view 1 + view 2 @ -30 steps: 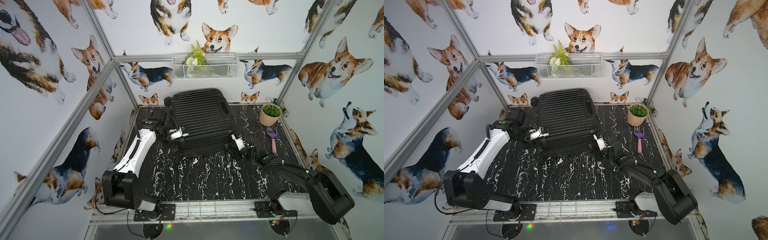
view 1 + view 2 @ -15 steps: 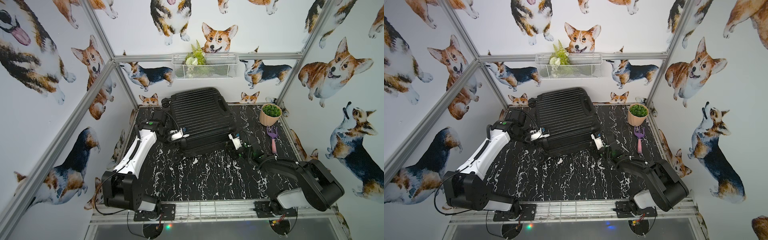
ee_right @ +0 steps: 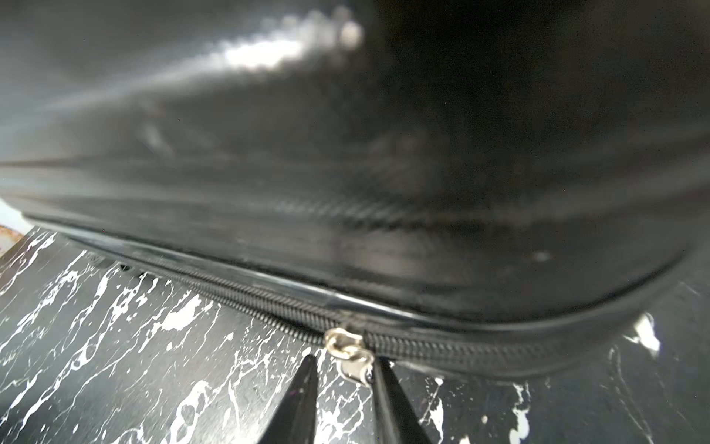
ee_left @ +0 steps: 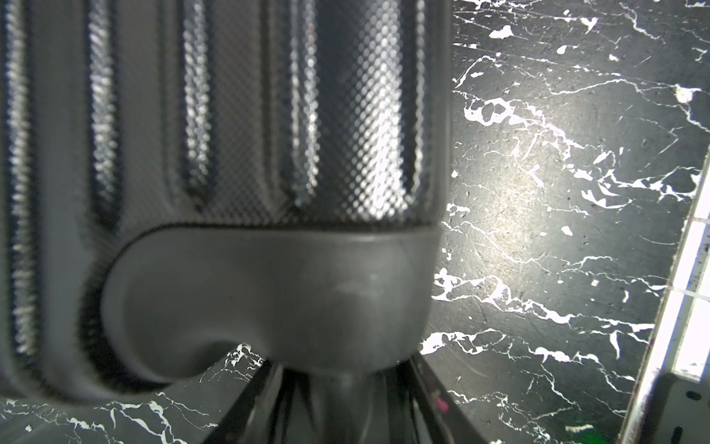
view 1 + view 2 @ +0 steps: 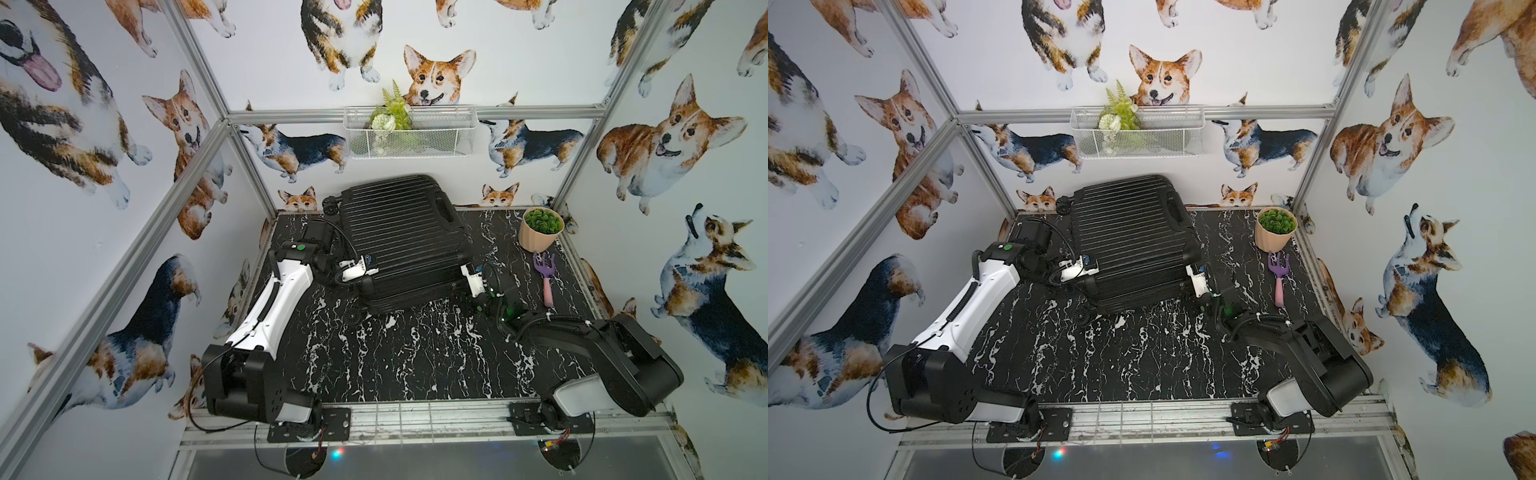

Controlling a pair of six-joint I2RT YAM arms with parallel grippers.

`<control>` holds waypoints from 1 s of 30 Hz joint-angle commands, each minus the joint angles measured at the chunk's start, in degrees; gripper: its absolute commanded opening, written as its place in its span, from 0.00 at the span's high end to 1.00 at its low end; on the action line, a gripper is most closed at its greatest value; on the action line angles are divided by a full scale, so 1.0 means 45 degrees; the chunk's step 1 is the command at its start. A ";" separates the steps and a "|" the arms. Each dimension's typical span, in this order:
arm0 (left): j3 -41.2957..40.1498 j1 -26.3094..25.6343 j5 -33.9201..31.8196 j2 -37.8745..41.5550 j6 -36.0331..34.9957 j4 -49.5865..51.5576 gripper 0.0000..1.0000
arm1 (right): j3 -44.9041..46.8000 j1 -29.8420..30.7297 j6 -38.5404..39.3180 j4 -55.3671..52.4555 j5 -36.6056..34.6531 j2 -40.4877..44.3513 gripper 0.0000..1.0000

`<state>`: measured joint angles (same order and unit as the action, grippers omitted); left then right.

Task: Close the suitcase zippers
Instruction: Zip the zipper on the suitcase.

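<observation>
The black ribbed suitcase (image 5: 405,241) lies flat and closed at the back of the table in both top views. My left gripper (image 5: 367,286) is at its near left corner. In the left wrist view its fingers (image 4: 246,399) clamp a moulded grey corner piece (image 4: 269,300) of the shell. My right gripper (image 5: 463,286) is at the near right corner. In the right wrist view the right gripper (image 3: 344,361) stands narrowly open around the silver zipper pull (image 3: 347,348). The pull touches one finger (image 3: 388,388); the other is apart. The zippers' black band (image 3: 461,351) runs along the rim.
A peach pot with a green plant (image 5: 540,228) stands at the back right, a purple garden fork (image 5: 545,274) just in front of it. A white wire basket (image 5: 409,133) hangs on the back wall. A suitcase wheel (image 5: 353,316) pokes out at the near left corner.
My right gripper's jaws have narrowed around the zipper pull, and the right arm's elbow has swung a little inward. The left arm and the suitcase have hardly moved.
</observation>
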<state>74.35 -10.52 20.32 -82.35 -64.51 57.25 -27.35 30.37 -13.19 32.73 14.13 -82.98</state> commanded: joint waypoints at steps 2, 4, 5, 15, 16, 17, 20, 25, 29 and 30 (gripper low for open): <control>-0.0089 -0.0005 0.0057 0.0095 -0.0205 0.0480 0.51 | 0.0300 0.0001 -0.0946 0.1551 -0.0565 -0.0291 0.73; -0.0148 -0.0010 0.0037 0.0115 -0.0199 0.0441 0.51 | 0.0413 -0.0002 -0.1067 0.2079 -0.0396 -0.0431 0.78; -0.0136 -0.0004 0.0036 0.0101 -0.0196 0.0438 0.51 | 0.0434 0.0023 -0.1143 0.2256 -0.0312 -0.0498 0.78; -0.0169 -0.0003 0.0037 0.0175 -0.0196 0.0441 0.51 | 0.0561 0.0155 -0.1366 0.3756 -0.0138 -0.1167 0.81; -0.0179 -0.0002 0.0026 0.0193 -0.0198 0.0423 0.51 | 0.0588 0.0203 -0.1376 0.3880 -0.0129 -0.1188 0.83; -0.0178 -0.0005 0.0017 0.0213 -0.0196 0.0421 0.51 | 0.0609 0.0257 -0.1335 0.3986 -0.0097 -0.1189 0.85; -0.0179 -0.0005 0.0017 0.0271 -0.0157 0.0397 0.51 | 0.0740 0.0399 -0.1177 0.4181 -0.0279 -0.1115 0.97; -0.0256 -0.0005 -0.0095 0.0454 0.0003 0.0194 0.51 | 0.1045 0.0476 -0.1058 0.3716 -0.1152 -0.0651 1.00; -0.0354 -0.0023 -0.0255 0.0671 0.0382 -0.0224 0.51 | 0.1142 0.0477 -0.0693 0.2705 -0.1502 -0.0096 1.00; -0.0374 -0.0025 -0.0294 0.0729 0.0513 -0.0360 0.51 | 0.1169 0.0472 -0.0612 0.2446 -0.1463 0.0071 1.00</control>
<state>72.95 -10.52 19.35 -79.94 -63.33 55.81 -22.33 32.36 -17.80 45.01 9.37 -84.51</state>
